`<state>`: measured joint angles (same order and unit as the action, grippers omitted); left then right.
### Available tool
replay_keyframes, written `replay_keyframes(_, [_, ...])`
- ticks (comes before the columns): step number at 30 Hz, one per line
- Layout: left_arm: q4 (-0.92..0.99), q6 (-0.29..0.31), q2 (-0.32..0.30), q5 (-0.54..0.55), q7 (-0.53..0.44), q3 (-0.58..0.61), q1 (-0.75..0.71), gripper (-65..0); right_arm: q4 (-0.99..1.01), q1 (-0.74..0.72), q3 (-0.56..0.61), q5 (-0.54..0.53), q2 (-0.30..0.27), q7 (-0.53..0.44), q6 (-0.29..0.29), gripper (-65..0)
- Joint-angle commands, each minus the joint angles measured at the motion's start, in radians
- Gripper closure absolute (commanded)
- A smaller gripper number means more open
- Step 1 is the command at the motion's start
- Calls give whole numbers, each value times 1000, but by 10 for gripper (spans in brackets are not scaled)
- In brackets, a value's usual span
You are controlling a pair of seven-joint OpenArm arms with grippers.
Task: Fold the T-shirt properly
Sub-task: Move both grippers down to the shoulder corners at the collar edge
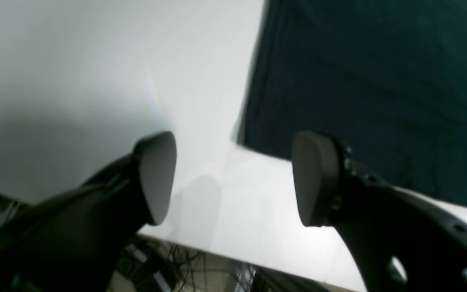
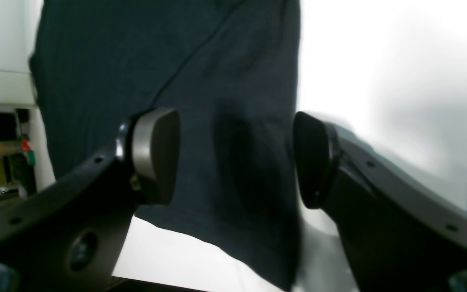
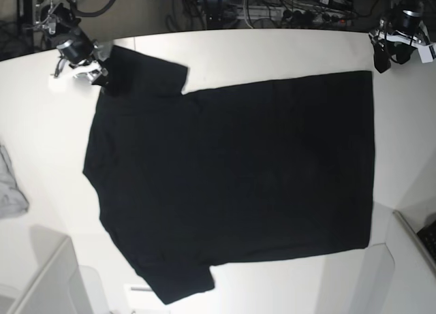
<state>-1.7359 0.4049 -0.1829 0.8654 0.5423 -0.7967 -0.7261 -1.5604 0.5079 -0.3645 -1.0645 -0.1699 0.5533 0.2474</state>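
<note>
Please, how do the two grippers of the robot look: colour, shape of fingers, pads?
Both the left gripper and the right gripper have two black curved fingers with small holes, ending in rounded oval grey pads. No markings are visible.

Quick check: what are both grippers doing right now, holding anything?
Left gripper: open, empty, over the table beside the T-shirt corner.
Right gripper: open, holding nothing, poised over the shirt's sleeve.
</note>
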Motion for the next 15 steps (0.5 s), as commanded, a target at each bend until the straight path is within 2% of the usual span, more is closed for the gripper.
replay_keyframes(1, [-12, 7, -8, 10, -20, -10, -7, -421, 5, 15, 15, 66, -4, 70, -33, -410])
replay_keyframes(6, [57, 7, -7, 10, -20, -10, 27, -421, 7, 18, 75, 71, -3, 70, -4, -396])
replay_keyframes(15, [116, 7, -5, 8, -20, -10, 64, -420, 113, -24, 75, 71, -3, 69, 0, -231])
